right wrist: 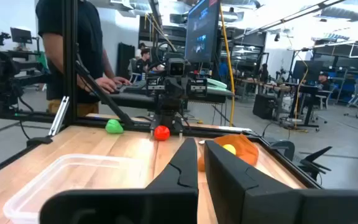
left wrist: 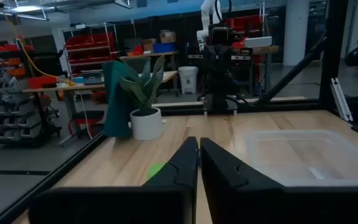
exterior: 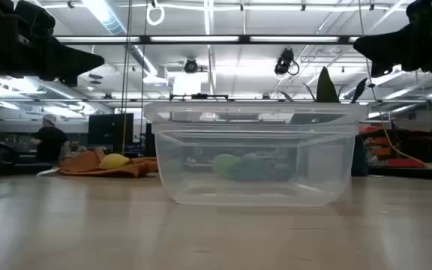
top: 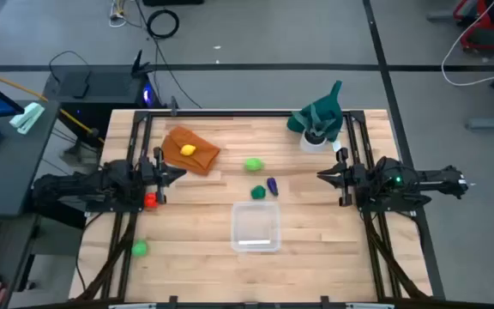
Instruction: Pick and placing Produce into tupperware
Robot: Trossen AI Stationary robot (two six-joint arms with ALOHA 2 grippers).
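Note:
The clear tub (top: 256, 227) stands empty at the table's near middle; it also shows in the low view (exterior: 253, 157). A yellow piece (top: 189, 150) lies on the orange-brown cloth (top: 197, 156). A light green piece (top: 253, 164), a dark green piece (top: 258, 192) and a purple piece (top: 272, 185) lie on the table beyond the tub. A red piece (top: 151, 200) and another light green piece (top: 140, 248) lie at the left. My left gripper (top: 178, 174) hovers at the left, shut and empty. My right gripper (top: 322, 176) hovers at the right, shut and empty.
A dark green cloth (top: 320, 112) with a white cup (top: 314, 137) stands at the far right corner. Black frame rails (top: 135, 146) run along the table's left and right sides. A person (right wrist: 73, 50) stands beyond the table's left side.

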